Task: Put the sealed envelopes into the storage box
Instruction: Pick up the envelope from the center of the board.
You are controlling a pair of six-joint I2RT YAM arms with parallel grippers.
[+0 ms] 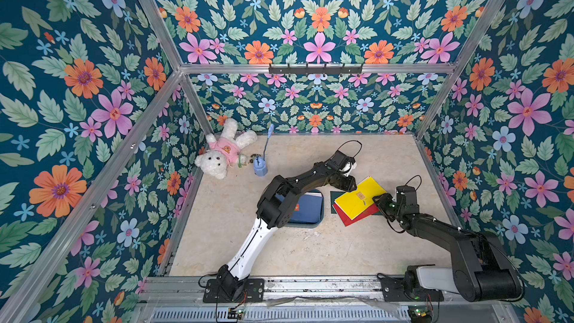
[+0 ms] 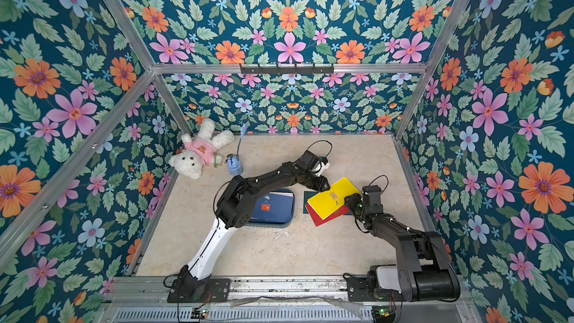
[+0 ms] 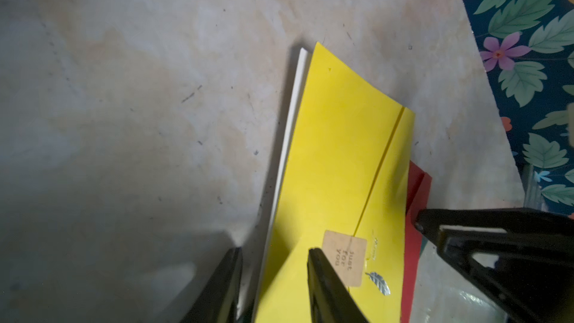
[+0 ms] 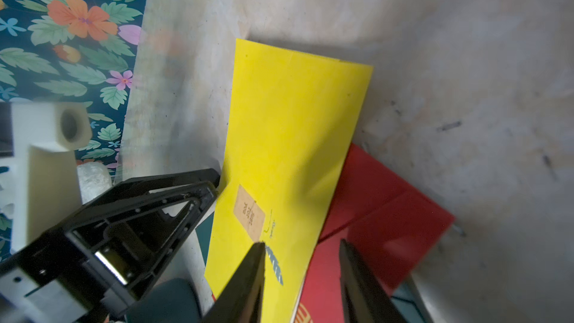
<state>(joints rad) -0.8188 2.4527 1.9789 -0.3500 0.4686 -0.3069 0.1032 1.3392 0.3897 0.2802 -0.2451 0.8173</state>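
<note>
A yellow envelope (image 1: 357, 200) with a tan seal sticker (image 3: 343, 257) lies askew on a red envelope (image 1: 357, 217), which rests on a dark green one (image 1: 334, 196). My left gripper (image 1: 352, 184) is at the yellow envelope's far edge. In the left wrist view it (image 3: 275, 250) is open and straddles that edge. My right gripper (image 1: 379, 198) stands open at the opposite edge, with one finger over the yellow envelope (image 4: 289, 125) and one over the red (image 4: 382, 212). The storage box (image 1: 307, 224) holds a navy envelope (image 1: 309, 209) and is partly hidden by my left arm.
A white teddy bear (image 1: 222, 153) in a pink shirt lies at the back left, next to a small light-blue cup (image 1: 260, 167). Flowered walls close in the back and both sides. A black hook rail (image 1: 315, 68) hangs on the back wall.
</note>
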